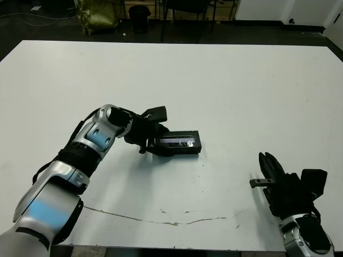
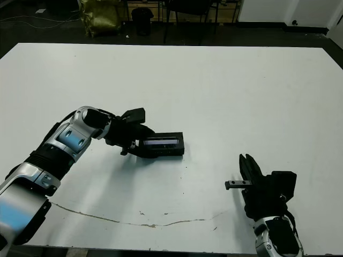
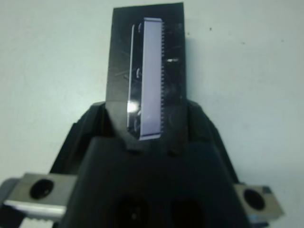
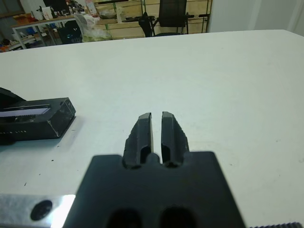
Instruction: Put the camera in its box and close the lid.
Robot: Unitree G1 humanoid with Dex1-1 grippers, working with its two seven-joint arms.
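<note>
The box (image 1: 182, 151) lies mid-table with the lid (image 1: 179, 141) flat on top of it, its pale stripe facing up. In the left wrist view the lid (image 3: 152, 71) runs straight away from my left gripper (image 1: 159, 134). That gripper's two fingers press on either side of the box's left end, shut on it. The camera is hidden. My right gripper (image 1: 268, 162) rests near the front right of the table, fingers shut on nothing, well apart from the box (image 4: 59, 116).
A thin dark crack (image 1: 161, 219) runs along the table near its front edge. Chairs and a bin (image 1: 139, 16) stand on the floor beyond the far edge.
</note>
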